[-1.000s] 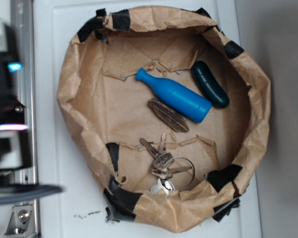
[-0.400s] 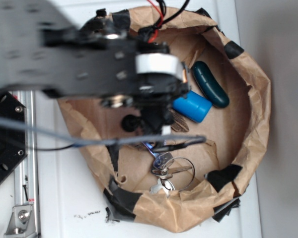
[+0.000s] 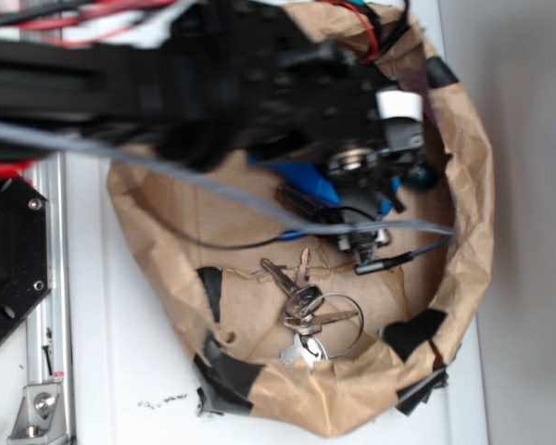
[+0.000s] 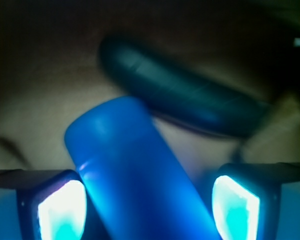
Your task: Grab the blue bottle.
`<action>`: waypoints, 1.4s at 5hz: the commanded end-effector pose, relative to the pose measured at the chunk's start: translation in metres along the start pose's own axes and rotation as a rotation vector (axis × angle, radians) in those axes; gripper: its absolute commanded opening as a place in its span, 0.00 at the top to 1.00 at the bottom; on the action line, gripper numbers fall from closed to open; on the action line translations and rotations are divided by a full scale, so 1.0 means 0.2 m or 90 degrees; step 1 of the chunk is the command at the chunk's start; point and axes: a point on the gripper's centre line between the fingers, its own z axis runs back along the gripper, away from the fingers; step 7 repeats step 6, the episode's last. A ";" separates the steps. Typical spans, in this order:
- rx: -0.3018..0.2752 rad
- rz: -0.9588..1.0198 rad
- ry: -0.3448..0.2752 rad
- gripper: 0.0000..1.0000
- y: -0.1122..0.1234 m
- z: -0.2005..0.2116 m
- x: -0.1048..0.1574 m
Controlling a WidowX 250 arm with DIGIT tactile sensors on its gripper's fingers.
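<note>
The blue bottle [image 4: 140, 170] fills the lower middle of the wrist view, lying slanted on brown paper. My gripper [image 4: 147, 207] is open and low around it, with one lit finger [image 4: 60, 210] against its left side and the other finger [image 4: 235, 205] a short gap off its right side. From the exterior view only a strip of the blue bottle [image 3: 310, 181] shows beneath my black arm [image 3: 259, 83], which hides the fingers.
A dark teal capsule [image 4: 185, 95] lies just beyond the bottle; its end [image 3: 424, 174] peeks past the arm. All sit inside a taped brown paper bowl [image 3: 468, 195] with raised walls. A bunch of keys [image 3: 306, 311] lies in its near part. A metal rail [image 3: 46, 278] runs down the left.
My arm has swung in from the left, over the bowl and further right, now covering most of the bottle. The bottle, capsule and keys lie where they were.
</note>
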 end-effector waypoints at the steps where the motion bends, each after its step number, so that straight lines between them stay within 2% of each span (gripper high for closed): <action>1: -0.101 -0.140 0.107 1.00 -0.14 0.07 0.05; 2: -0.058 -0.176 0.093 1.00 -0.17 0.32 0.00; 3: 0.092 -0.083 0.011 1.00 -0.21 0.56 -0.07; 4: 0.163 -0.025 -0.042 1.00 -0.19 0.81 -0.11; 5: 0.148 0.019 -0.043 1.00 -0.20 1.06 -0.09; 7: 0.140 0.023 -0.041 1.00 -0.19 1.04 -0.09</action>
